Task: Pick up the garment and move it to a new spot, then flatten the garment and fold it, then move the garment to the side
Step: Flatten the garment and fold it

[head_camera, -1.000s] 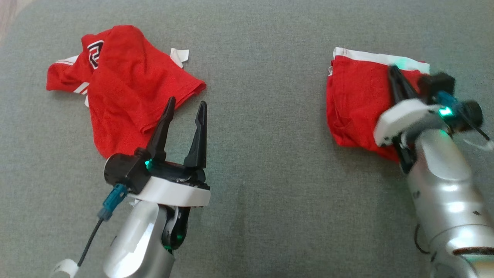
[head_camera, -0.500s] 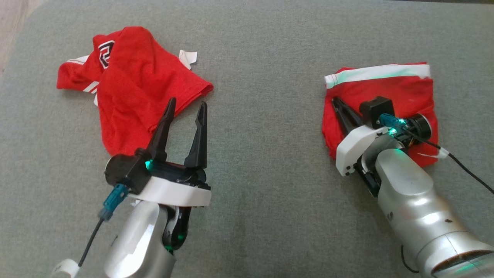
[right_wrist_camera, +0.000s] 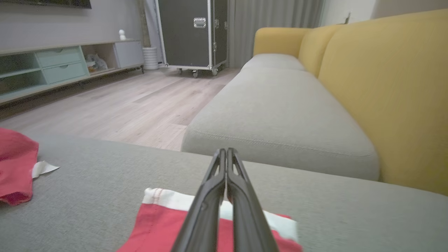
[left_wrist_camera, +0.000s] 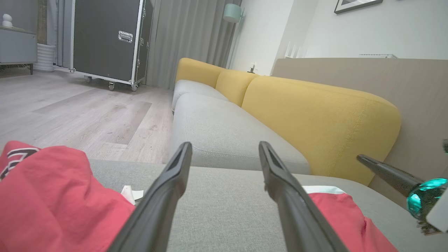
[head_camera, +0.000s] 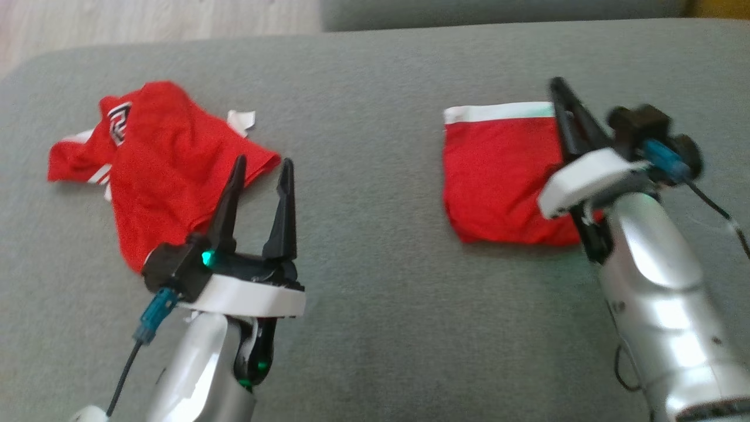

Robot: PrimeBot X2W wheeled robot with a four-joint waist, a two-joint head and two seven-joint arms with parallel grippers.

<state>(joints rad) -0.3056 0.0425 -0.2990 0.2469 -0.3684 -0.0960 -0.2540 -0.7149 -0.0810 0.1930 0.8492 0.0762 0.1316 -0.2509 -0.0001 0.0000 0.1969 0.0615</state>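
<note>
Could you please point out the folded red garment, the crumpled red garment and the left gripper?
folded red garment (head_camera: 498,176): head view, middle of its red top face.
crumpled red garment (head_camera: 158,193): head view, its broad red middle.
left gripper (head_camera: 263,161): head view, midway between its open fingertips.

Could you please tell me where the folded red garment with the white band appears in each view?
Head view: folded garment, right of centre.
Left wrist view: folded garment, bottom right.
Right wrist view: folded garment, bottom centre.
Shared landmark: crumpled red garment, at left in each.
</note>
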